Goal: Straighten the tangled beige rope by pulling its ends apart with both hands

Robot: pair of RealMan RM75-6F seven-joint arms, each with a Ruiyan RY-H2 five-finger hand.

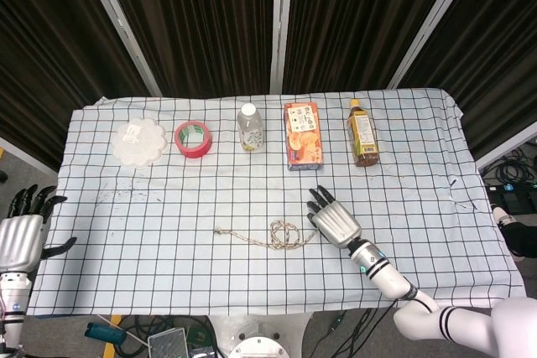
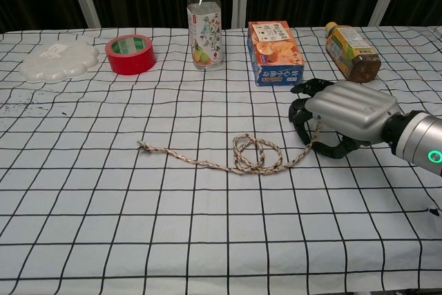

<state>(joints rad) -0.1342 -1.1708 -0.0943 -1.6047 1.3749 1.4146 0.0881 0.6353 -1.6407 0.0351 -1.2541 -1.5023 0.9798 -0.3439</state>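
- The left hand (image 1: 21, 236) hangs off the table's edge at about 9 o'clock in the head view, fingers spread and holding nothing; the chest view does not show it.
- A white scalloped plate (image 2: 57, 59) and a red tape roll (image 2: 130, 54) sit along the far edge at 10 to 11 o'clock, well apart from the work.
- The beige rope (image 2: 231, 159) lies near the middle of the checked tablecloth (image 2: 103, 226). Its frayed free end (image 2: 143, 146) points toward 9 o'clock, and a tangle of loops (image 2: 257, 154) sits toward its right part.
- A clear drink bottle (image 2: 204, 22) and an orange snack box (image 2: 275, 52) stand at 12 o'clock, behind the rope.
- The right hand (image 2: 343, 117) is at 3 o'clock of the loops, fingers curled down over the rope's right end. Whether they actually pinch it I cannot tell; the strand runs in under the fingertips.
- A brown tea bottle (image 2: 352, 52) lies at 1 o'clock, behind that hand.
- To do this step well, in my judgement: get a firm pinch on the right end first, then bring the left hand in to the frayed end.
- Pull low along the cloth, toward 9 and 3 o'clock, slowly enough that the loops slide open rather than cinch into a knot.
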